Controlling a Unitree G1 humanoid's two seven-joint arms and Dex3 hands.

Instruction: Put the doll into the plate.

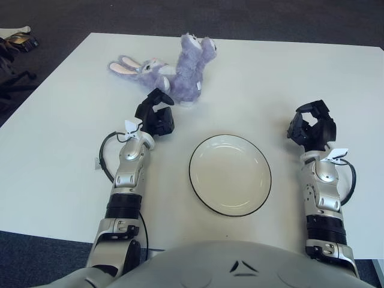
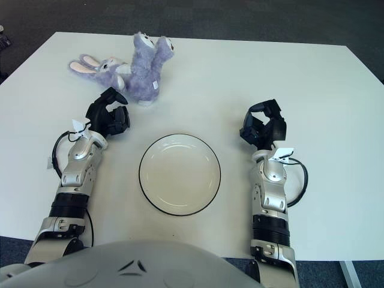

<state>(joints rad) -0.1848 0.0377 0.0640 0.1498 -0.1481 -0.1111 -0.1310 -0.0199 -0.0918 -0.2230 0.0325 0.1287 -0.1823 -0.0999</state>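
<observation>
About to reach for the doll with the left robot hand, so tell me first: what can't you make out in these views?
- Left robot hand: its palm side faces away in both eye views, so contact with the doll is unclear.
- Doll's underside: hidden by its own body.
- Right robot hand, right of the plate: whether it touches the table is not shown.
- Dark items at the left eye view's top-left edge: cut off.
</observation>
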